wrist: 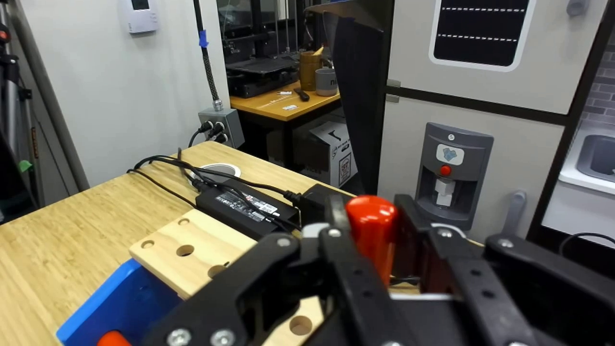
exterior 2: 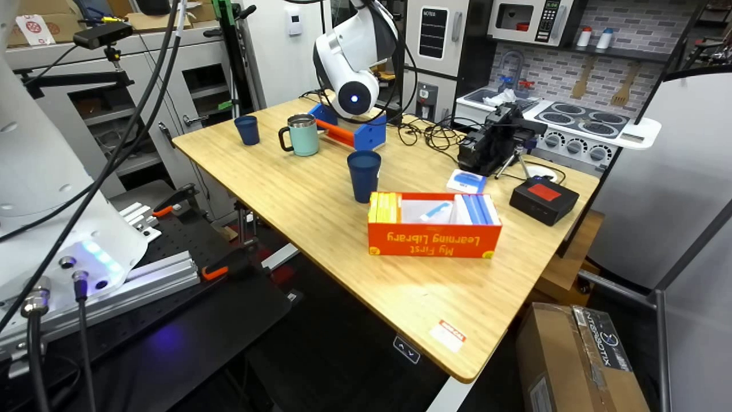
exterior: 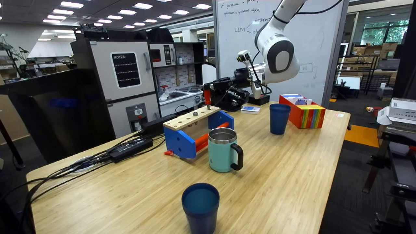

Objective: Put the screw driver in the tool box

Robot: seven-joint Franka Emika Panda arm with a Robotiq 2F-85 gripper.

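"Where's the screwdriver (wrist: 372,230) hidden?"

"Its lower end, behind the pincer (wrist: 372,211) in the wrist view. In an exterior view, the arm (exterior 2: 355,52) covers both completely."

"Anything cut off?"

"In an exterior view, the bottom edge takes the base of the nearest cup (exterior: 201,209); the top edge trims the whiteboard (exterior: 312,39)."

"And the adapter label (wrist: 239,203)?"

"Too blurred to read."

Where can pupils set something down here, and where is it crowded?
Bare tabletop lies between the red book box and the corner sticker, and between the teal mug and the robot-side edge. Crowded: the opposite side, with cables, blue rack, and gripper holding the screw driver.
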